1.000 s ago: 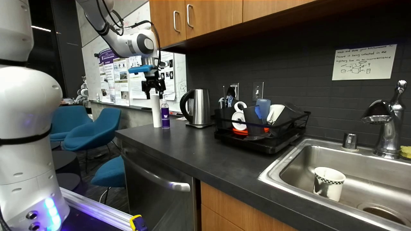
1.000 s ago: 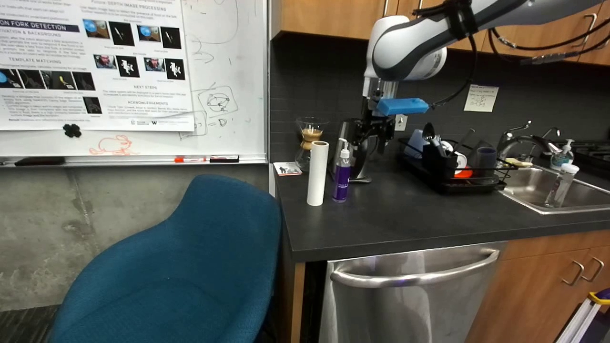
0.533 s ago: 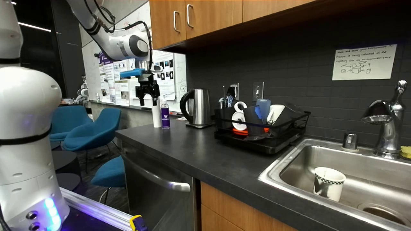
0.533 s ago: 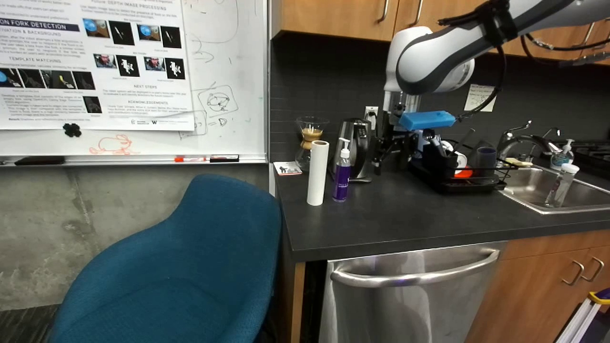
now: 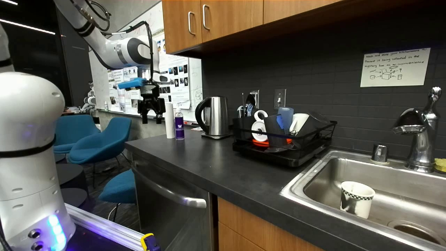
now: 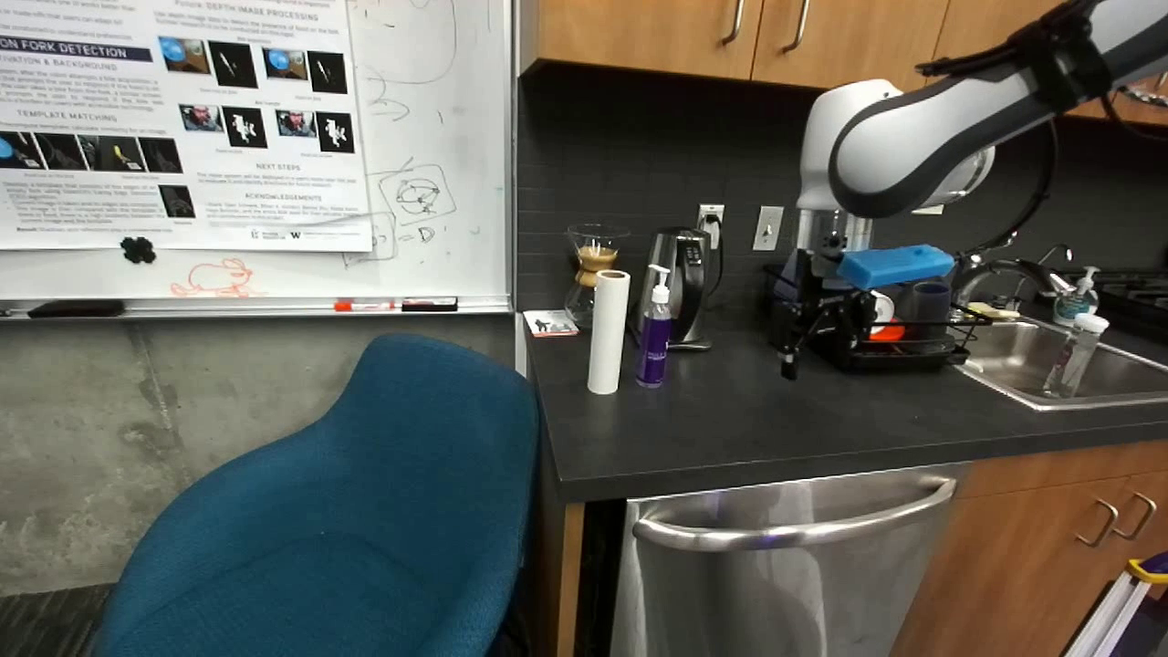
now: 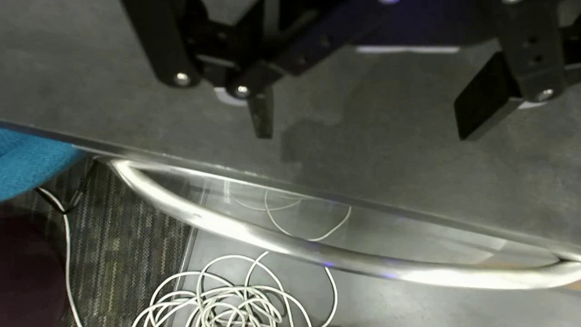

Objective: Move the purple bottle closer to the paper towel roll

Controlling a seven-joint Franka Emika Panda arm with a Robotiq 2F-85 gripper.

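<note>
The purple bottle (image 5: 179,128), with a clear pump top, stands upright on the counter; it also shows in an exterior view (image 6: 653,345). The white paper towel roll (image 5: 169,122) stands upright close beside it, with a narrow gap between them in an exterior view (image 6: 609,333). My gripper (image 5: 152,120) points down above the counter, apart from both, and is well to the bottle's right in an exterior view (image 6: 818,354). In the wrist view the gripper (image 7: 364,135) is open, its fingers wide apart with only counter between them. Neither bottle nor roll shows there.
A steel kettle (image 6: 673,287) stands behind the bottle, and a glass coffee maker (image 6: 593,265) behind the roll. A loaded dish rack (image 5: 278,153) and sink (image 5: 334,164) lie farther along. The counter's front edge and dishwasher handle (image 7: 290,247) run below my gripper.
My gripper has moved down and away from the bottle and roll, towards the counter's front edge. It stays open. The bottle and roll have not moved.
</note>
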